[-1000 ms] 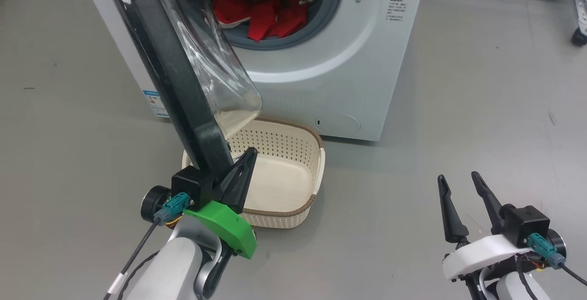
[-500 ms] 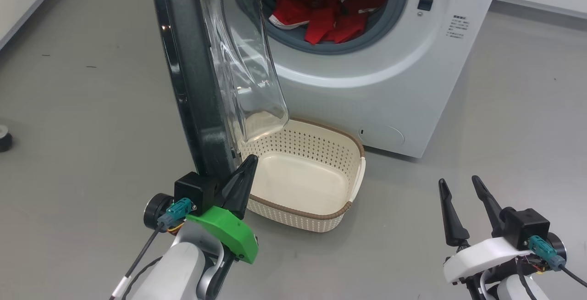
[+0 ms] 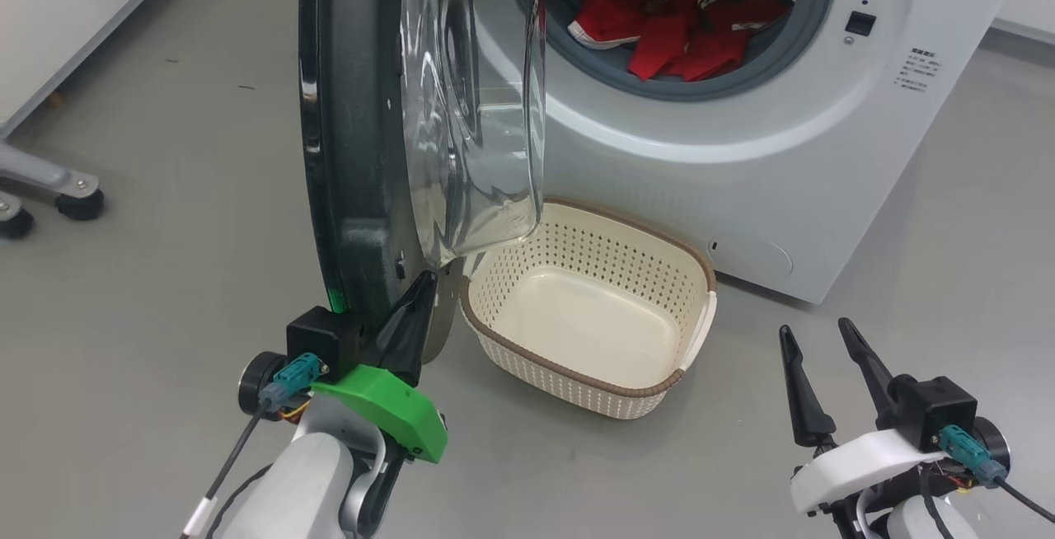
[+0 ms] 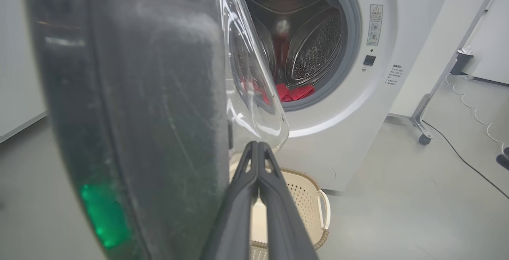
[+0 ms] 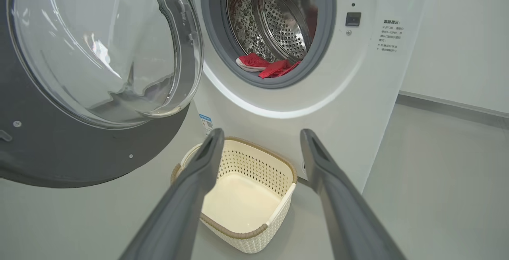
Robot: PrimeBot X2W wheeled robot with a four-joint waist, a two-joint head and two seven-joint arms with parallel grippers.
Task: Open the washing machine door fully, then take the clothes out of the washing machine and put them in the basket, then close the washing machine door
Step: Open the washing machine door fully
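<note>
The washing machine door point(image 3: 354, 152) stands edge-on to the head camera, roughly square to the front of the washing machine point(image 3: 742, 160). It is open, but I judge not fully. Its glass bowl point(image 3: 478, 110) bulges toward the drum opening, where the red clothes point(image 3: 676, 36) lie heaped at the grey rubber lip, untouched.

The left pincer point(image 3: 422, 285) is closed on nothing, its two fingers pressed together. It sits at the door's lower inner rim, touching it or just beside it; I cannot tell which.

The step in hand looks like swinging the door wider. To do it well:
- Press with the flat of the closed fingers on the black rim, not the glass.
- Follow the door's arc round its hinge rather than pushing straight, so the tips do not slide off.
- Mind the basket point(image 3: 569, 372) on the floor point(image 3: 165, 275), just beside the door's lower edge.

The right pincer point(image 3: 814, 326) is spread open, low and well apart from the machine.
</note>
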